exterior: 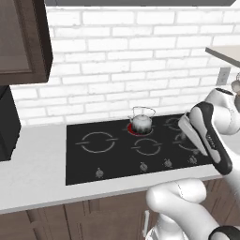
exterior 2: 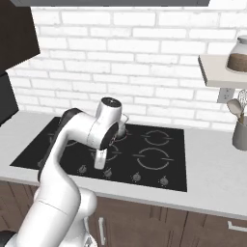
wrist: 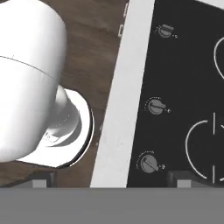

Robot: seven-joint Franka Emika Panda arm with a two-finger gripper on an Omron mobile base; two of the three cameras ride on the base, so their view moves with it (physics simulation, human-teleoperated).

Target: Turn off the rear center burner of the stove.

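Observation:
The stove is a flat black glass cooktop set in a white counter. Along its front runs a row of small silver knobs. The rear center burner glows red under a small steel kettle. In the right base view my gripper hangs pointing down over the front knob row, left of centre. The hand view looks down on three knobs beside the counter's front edge. My gripper is open there, its dark fingertips wide apart with nothing between them.
A dark wall cabinet and a black appliance stand at the left. At the right are a shelf with a jar and a grey utensil holder. Brown cabinet fronts lie below the counter.

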